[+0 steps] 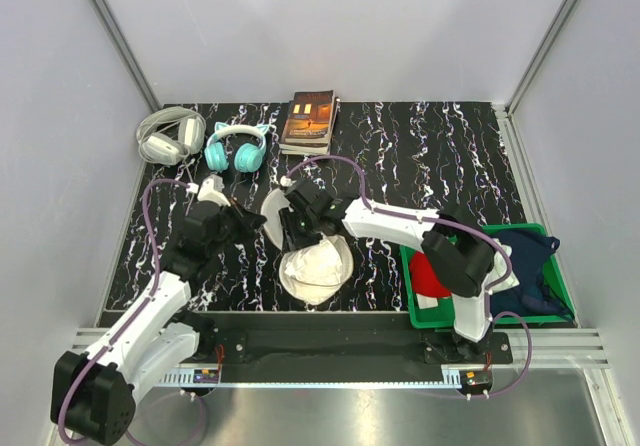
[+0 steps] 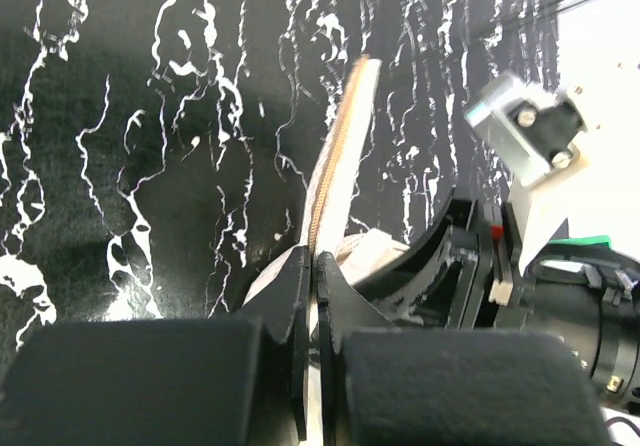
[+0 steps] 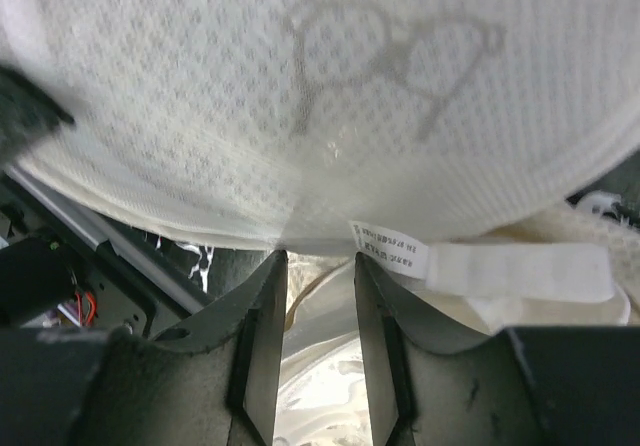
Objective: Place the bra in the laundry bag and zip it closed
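Pinching the raised zip rim (image 2: 340,136) of the laundry bag (image 1: 318,271), the left gripper (image 2: 312,261) has jaws together on it; the right gripper (image 3: 320,261) has jaws partly apart at the bag's edge beside the label (image 3: 390,248).

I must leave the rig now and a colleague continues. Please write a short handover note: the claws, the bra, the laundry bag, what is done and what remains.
Left claw: shut on the zip rim of the laundry bag, with that half raised.
Right claw: jaws partly apart at the bag's edge, just under its printed face. Whether it grips is unclear.
Bra: white cloth shows inside the open bag and appears to be the bra.
Done: the bra seems to be in.
Left: check that no strap hangs out, close the two halves, and run the zip around.
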Tool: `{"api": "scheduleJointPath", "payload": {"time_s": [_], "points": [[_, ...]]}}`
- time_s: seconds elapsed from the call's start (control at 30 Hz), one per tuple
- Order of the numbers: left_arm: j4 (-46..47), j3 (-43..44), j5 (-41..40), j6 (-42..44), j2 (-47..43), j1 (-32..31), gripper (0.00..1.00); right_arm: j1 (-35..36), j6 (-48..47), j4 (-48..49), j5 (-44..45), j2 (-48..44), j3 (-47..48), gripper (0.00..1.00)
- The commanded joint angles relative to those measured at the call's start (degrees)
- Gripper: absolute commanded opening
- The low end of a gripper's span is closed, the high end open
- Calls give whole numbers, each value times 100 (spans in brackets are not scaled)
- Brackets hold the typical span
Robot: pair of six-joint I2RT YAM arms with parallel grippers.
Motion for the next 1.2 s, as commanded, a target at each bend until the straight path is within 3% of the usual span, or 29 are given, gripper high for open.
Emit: {"api": "scheduleJointPath", "payload": {"time_s": [0.0,0.27,0.63,0.83,0.93,1.03,1.17], "points": [[96,204,102,274,-246,-24,0,142,101,-359,152,-513,-222,40],[244,196,533,547,-650,-42,0,353,241,-430,258,-786,-591,40],[684,-173,973,653,-1669,-112,0,362,364,-421,1154,-1102,-627,40],[676,-279,1096,600,-1758,-156,0,362,514,-377,1444,-1830,-705,54],[667,-288,1105,600,-1766,-173,0,362,627,-386,1331,-2173,-854,56],[640,-244,1096,582,-1828,-182,0,353,821,-342,1120,-2472,-1213,54],[596,-139,1166,468,-1916,-209,0,432,927,210,900,-2728,-1882,40]]}}
